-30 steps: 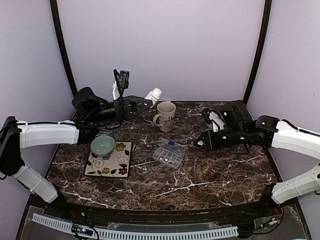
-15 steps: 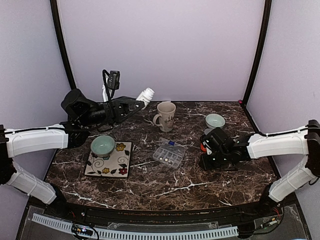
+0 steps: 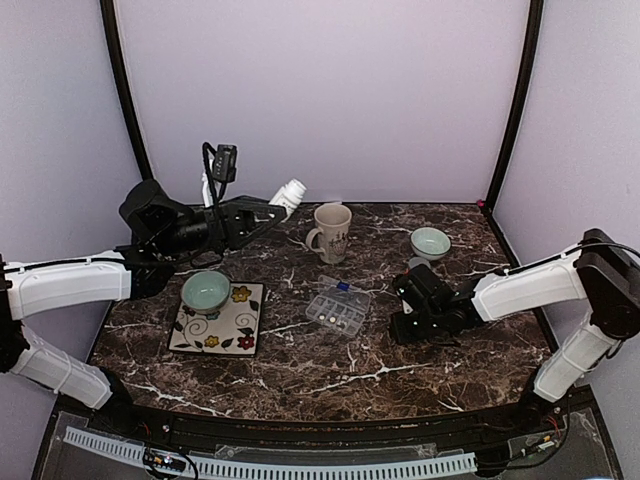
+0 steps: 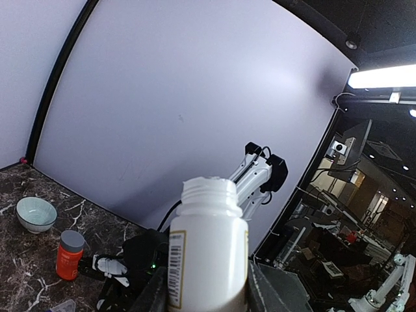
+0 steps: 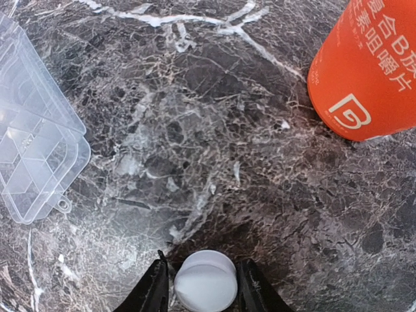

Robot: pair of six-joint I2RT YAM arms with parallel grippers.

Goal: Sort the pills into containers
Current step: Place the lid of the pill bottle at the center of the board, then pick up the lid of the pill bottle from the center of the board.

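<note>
Since a second before, the right arm had swung down from mid-air to the dark marbled desk [image 5: 195, 130], and the left arm had lifted its load a little higher. We saw the left hand [image 4: 208, 276] pinching a white plastic bottle [image 4: 208, 240] round its body, neck bare of any cap, well above the desk. The right hand [image 5: 203, 266] sat low, with a round white cap [image 5: 205, 289] between its fingers. We could not tell whether it pinched the cap or had just let go. Ahead of that hand and to its left lay the clear, flat plastic organiser box [image 5: 29, 136]. Ahead and to its right stood an orange bottle [image 5: 370, 71], near but apart.

From above, a few tiny white pills [image 3: 330, 314] showed in the box's compartments. We could not see into the white bottle.

We judged the pills light, hard and quick to roll or bounce. They looked too small for a sure pinch, so tipping them slowly from the bottle seemed safer. The bottle looked stiff, light and smooth, best held mid-body, as the left hand had it. We reckoned the box was thin and light and would slide if nudged, so any hold belonged on its rim.
</note>
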